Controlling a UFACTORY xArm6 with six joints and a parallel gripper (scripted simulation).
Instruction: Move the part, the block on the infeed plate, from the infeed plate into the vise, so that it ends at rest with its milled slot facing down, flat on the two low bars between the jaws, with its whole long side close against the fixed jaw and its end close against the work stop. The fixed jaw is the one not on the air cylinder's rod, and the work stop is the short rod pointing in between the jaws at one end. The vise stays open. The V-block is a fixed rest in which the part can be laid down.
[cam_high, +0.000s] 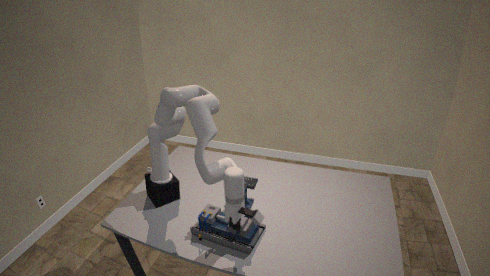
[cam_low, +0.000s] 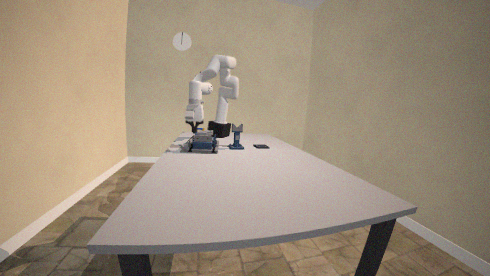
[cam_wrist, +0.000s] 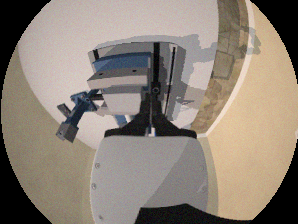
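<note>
My base (cam_high: 161, 191) sits at one corner of the table (cam_high: 325, 220), and the vise (cam_high: 228, 231) stands near it by the table's edge. My gripper (cam_low: 194, 125) hangs closed and empty directly above the vise. In the exterior view, the V-block (cam_low: 236, 136) stands right of the vise, the infeed plate (cam_low: 261, 146) further right (both on the table).

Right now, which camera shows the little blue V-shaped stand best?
The exterior view: the blue V-shaped stand stands alone on the grey table, notch visible. The top view hides most of it behind the white arm; the wrist view shows it larger but tilted.
</note>
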